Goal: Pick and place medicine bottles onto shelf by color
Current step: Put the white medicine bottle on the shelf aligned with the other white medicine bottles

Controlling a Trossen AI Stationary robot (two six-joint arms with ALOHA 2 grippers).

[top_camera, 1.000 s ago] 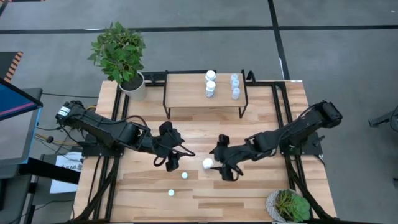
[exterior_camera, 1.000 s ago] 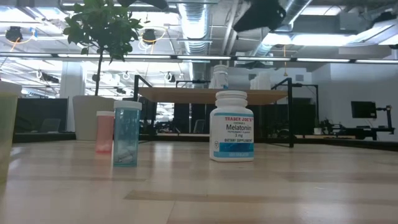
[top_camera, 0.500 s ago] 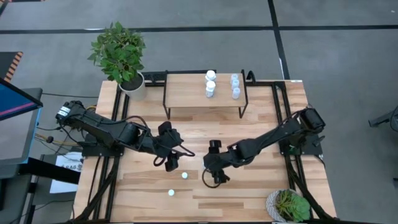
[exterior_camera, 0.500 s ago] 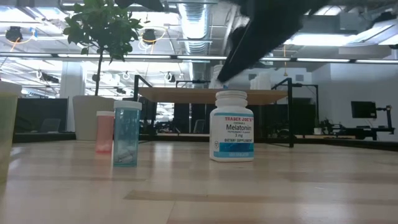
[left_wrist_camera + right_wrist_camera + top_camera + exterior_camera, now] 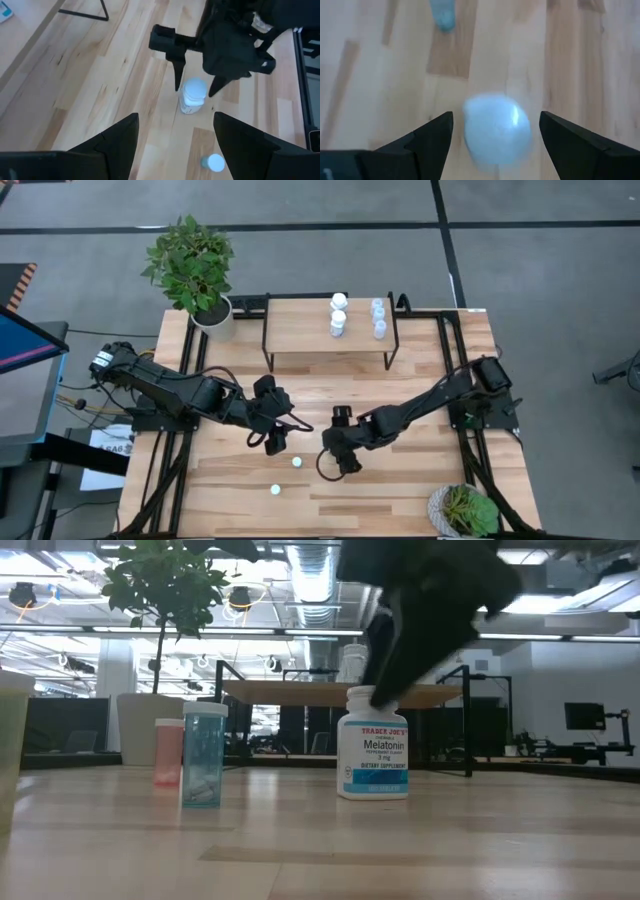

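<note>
A white medicine bottle (image 5: 372,755) with a blue label stands upright on the table, and my right gripper (image 5: 335,463) has come down over it. That gripper is open, one finger on each side of the bottle's cap (image 5: 496,129), also seen in the left wrist view (image 5: 194,95); I see no touch. My left gripper (image 5: 278,442) hovers open a little to the left. Two small bottles (image 5: 297,462) (image 5: 275,489) stand nearer the front edge. The shelf (image 5: 300,330) at the back holds white bottles (image 5: 338,315) and pale blue ones (image 5: 378,318).
In the low view a pale blue translucent bottle (image 5: 204,753) and a pinkish one (image 5: 168,752) stand left of the white bottle. A potted plant (image 5: 195,265) sits at the far left corner, another (image 5: 465,510) at the near right corner.
My right gripper has come down and toward the table's left edge until its open fingers stand around the white bottle's cap; in the high view the arm now covers the bottle. The bottle has stayed in place.
</note>
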